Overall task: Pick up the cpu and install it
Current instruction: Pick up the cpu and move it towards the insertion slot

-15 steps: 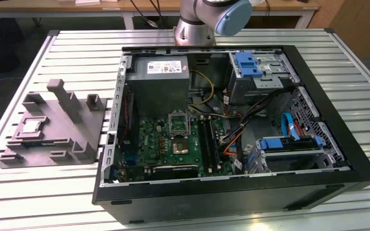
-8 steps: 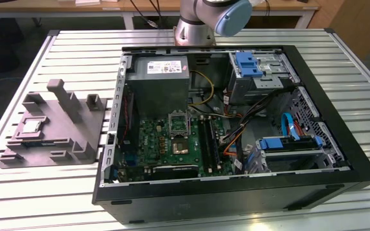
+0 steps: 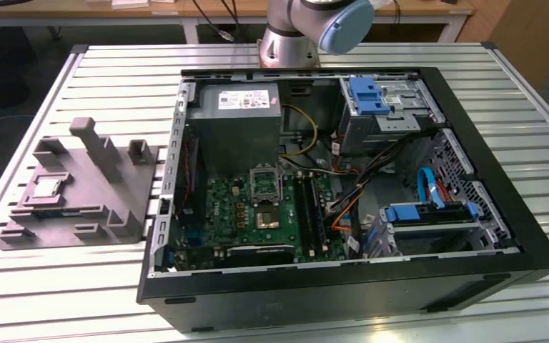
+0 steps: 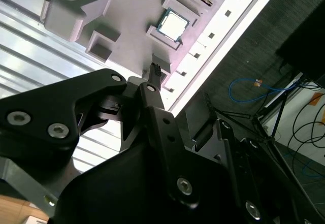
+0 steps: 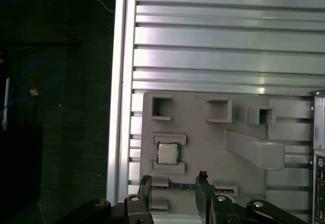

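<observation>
Count: one cpu (image 5: 166,153), one tray (image 5: 213,153)

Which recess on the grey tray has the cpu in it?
The framed seat nearest the end effector holds the cpu; the three square pockets farther along the tray sit empty.

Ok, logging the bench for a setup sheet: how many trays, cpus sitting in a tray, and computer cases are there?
tray: 1
cpu in tray: 1
case: 1
Total: 3
</observation>
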`<state>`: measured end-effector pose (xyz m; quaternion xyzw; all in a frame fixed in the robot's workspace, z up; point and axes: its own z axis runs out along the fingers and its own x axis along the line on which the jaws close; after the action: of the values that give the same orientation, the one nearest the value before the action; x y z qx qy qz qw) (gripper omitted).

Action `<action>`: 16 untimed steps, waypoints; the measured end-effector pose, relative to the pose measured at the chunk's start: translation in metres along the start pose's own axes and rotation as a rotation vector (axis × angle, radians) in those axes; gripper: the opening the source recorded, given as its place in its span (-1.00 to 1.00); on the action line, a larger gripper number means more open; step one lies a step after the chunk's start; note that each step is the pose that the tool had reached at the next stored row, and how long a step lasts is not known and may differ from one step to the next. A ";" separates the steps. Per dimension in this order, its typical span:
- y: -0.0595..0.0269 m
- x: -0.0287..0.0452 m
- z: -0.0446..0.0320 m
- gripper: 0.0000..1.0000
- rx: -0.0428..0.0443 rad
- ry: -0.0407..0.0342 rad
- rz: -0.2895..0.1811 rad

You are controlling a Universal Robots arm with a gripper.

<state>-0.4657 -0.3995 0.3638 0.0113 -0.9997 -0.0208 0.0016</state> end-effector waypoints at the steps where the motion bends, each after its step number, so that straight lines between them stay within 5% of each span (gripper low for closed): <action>1: 0.0000 0.0000 0.0003 -0.05 0.0000 -0.0001 0.000; 16: -0.0003 0.0000 0.0082 -0.05 0.0000 0.0000 0.000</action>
<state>-0.4657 -0.3995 0.3556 0.0113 -0.9997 -0.0208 0.0016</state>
